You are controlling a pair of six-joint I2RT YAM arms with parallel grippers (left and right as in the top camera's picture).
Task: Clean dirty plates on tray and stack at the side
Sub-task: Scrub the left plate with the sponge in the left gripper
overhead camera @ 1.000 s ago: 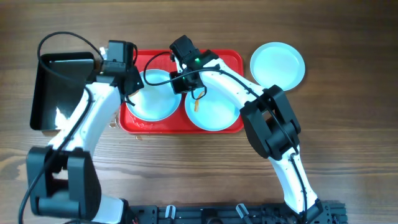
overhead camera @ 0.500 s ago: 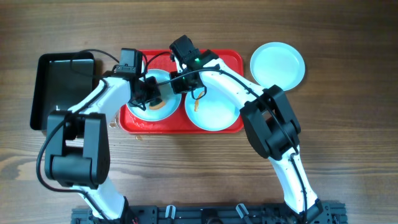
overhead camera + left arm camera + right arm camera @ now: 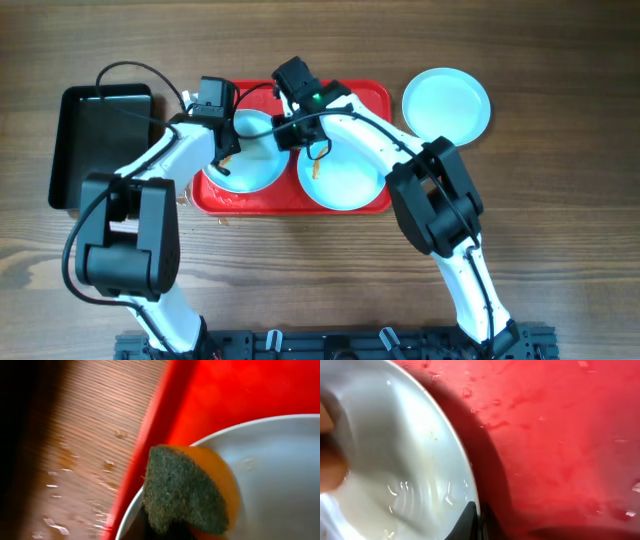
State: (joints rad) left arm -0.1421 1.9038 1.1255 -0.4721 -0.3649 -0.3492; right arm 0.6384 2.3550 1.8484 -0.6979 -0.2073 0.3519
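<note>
Overhead, we count three round pale blue-white plates: left plate (image 3: 252, 168) and middle plate (image 3: 345, 182) side by side on one flat red plastic tray (image 3: 372, 96), third plate (image 3: 447, 103) on the wooden table (image 3: 400, 300) right of it. One glossy black rectangular bin (image 3: 95, 140) sits left. Left gripper (image 3: 226, 158) is clenched on an orange, dark-faced sponge (image 3: 187, 490) at the left plate's rim. Right gripper (image 3: 290, 134) pinches that plate's opposite rim.

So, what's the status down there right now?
Left gripper shut on sponge, at the rim of the tray's left plate. Right gripper pinching that plate's rim. Nothing in the way.
</note>
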